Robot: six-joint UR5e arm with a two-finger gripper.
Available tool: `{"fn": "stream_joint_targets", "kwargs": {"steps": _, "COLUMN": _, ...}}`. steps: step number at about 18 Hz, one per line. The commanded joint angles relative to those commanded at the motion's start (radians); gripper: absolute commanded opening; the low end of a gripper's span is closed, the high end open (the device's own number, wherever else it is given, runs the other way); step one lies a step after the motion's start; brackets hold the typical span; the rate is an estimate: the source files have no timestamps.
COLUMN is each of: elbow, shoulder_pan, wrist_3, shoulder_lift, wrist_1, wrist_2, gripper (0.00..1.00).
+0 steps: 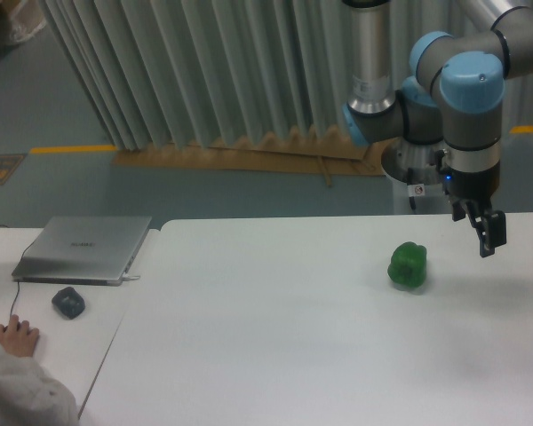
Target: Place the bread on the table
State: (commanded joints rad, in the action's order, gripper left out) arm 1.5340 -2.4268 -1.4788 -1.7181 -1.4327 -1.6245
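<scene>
Sleeve of pale grey cloth (22, 395) at the nearest left corner, with a bare hand (18, 337) resting on the smaller white desk (89, 355). Dark rounded computer mouse (68, 303) just beyond the hand; closed silver laptop (84, 248) behind it.

Large plain white flat-topped table (293, 355), widest surface in view, bearing one item only: a glossy green bell pepper (408, 264), right of centre.

Black two-finger gripper (486, 232) on the grey-and-blue arm (469, 98), hanging above the table's far right edge, up and to the right of the pepper and apart from it. Jaw state: open; no object is seen between the fingers.

Tan-yellow bread: not visible anywhere in view, neither on the table nor at the gripper. Which way it lies from the jaws, and its long axis, therefore cannot be stated.

Containers: none in view.

Far background: pleated grey curtain (204, 71) and brown cardboard strip (249, 155) on the floor
</scene>
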Motion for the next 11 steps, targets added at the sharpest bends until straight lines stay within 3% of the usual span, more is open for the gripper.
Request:
{"fn": "stream_joint_targets", "kwargs": {"steps": 7, "elbow": 0.02, "shoulder_pan": -0.003, "wrist_3": 0.005, "shoulder_lift": -0.005, "wrist_1": 0.011, "wrist_2": -0.002, "gripper": 1.0}}
{"fn": "stream_joint_targets", "kwargs": {"steps": 9, "elbow": 0.061, "shoulder_pan": -0.012, "wrist_3": 0.0, "shoulder_lift": 0.002, "wrist_1": 0.102, "wrist_2": 0.005, "gripper": 1.0}}
{"fn": "stream_joint_targets", "kwargs": {"steps": 11, "elbow": 0.078, "shoulder_pan": -0.023, "wrist_3": 0.002, "shoulder_lift": 0.006, "wrist_1": 0.136, "wrist_2": -0.008, "gripper": 1.0}}
